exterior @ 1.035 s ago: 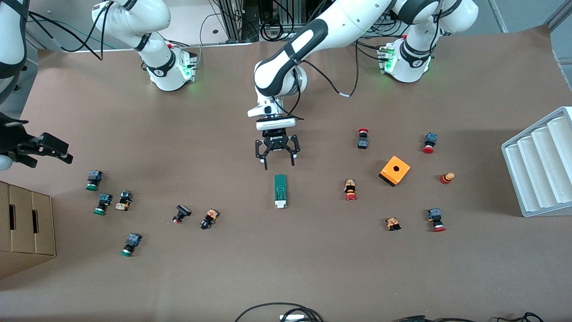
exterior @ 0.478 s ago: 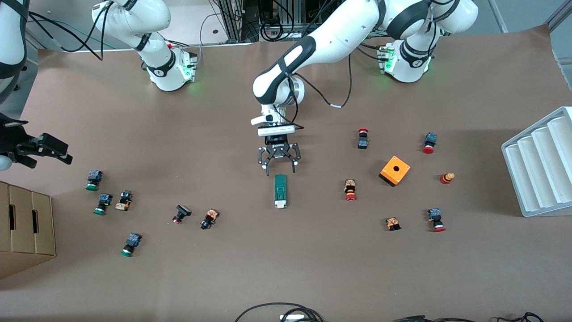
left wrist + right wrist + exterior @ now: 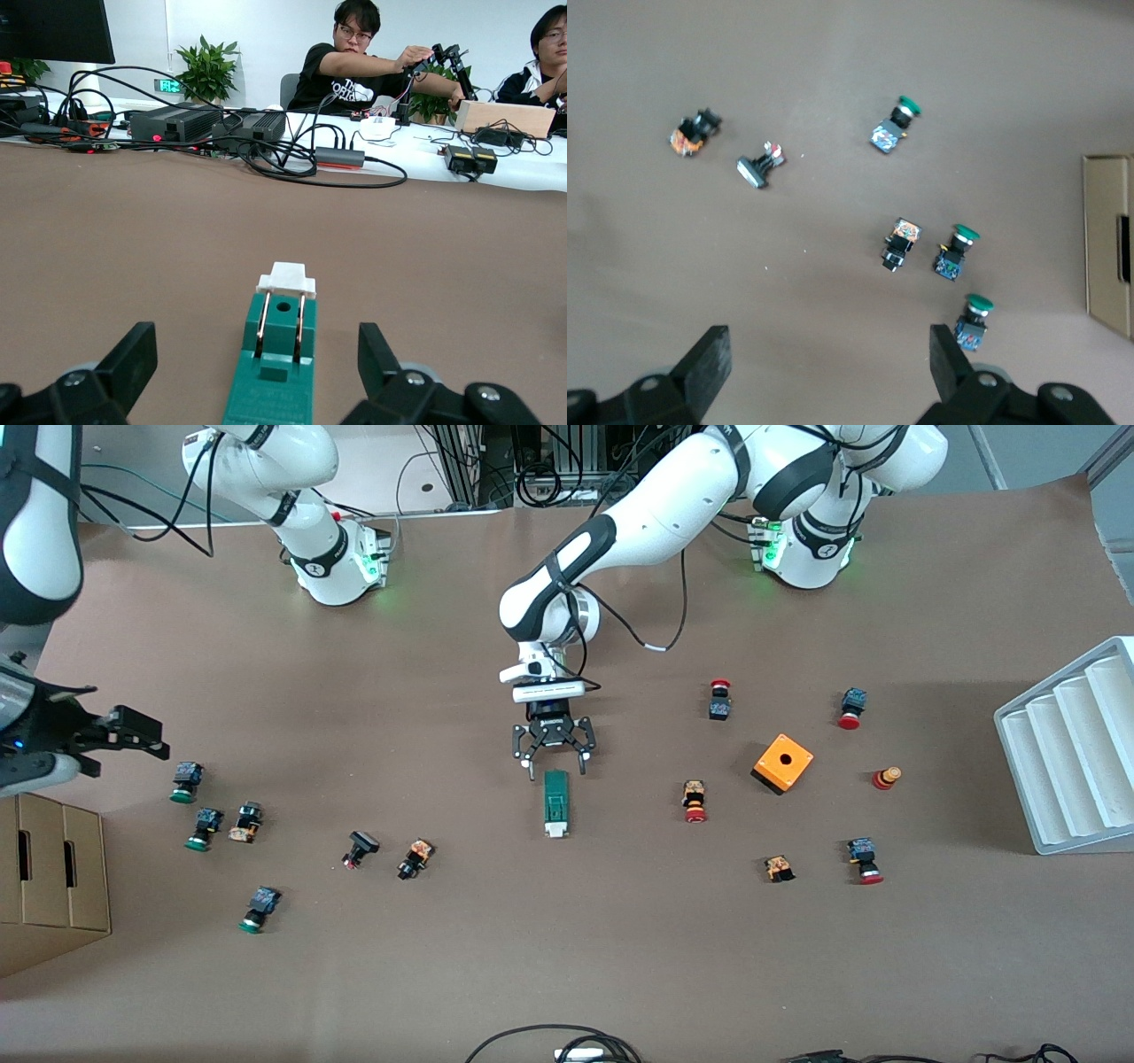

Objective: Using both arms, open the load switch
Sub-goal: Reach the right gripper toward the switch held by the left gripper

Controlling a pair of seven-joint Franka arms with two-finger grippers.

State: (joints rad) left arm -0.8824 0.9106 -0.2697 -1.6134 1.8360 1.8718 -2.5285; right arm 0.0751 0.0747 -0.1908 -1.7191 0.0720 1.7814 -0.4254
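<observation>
Covering the whole scene, we see the brown table (image 3: 620, 957) first, with a white ribbed tray (image 3: 1067, 748) at the edge by the left arm's end and a cardboard box (image 3: 49, 881) at the edge by the right arm's end. Next in size are our two arms. The left arm (image 3: 638, 522) reaches from its base to the table's middle, and the left gripper (image 3: 555, 763) hangs low with its fingers spread apart, straddling the load switch's end that lies farther from the front camera. In the left wrist view the two black fingertips (image 3: 133, 354) stand clear on either side of the green body, holding nothing. The right arm (image 3: 40, 531) is up at its own edge of the table; the right gripper (image 3: 133, 731) hovers over the green-capped push buttons (image 3: 184, 781), its fingers wide open and empty. An orange cube box (image 3: 783, 763) sits toward the left arm's end, among red-capped push buttons (image 3: 694, 801). The load switch (image 3: 555, 803) lies flat at the table's centre, its white tab (image 3: 286, 279) pointing toward the front camera.
</observation>
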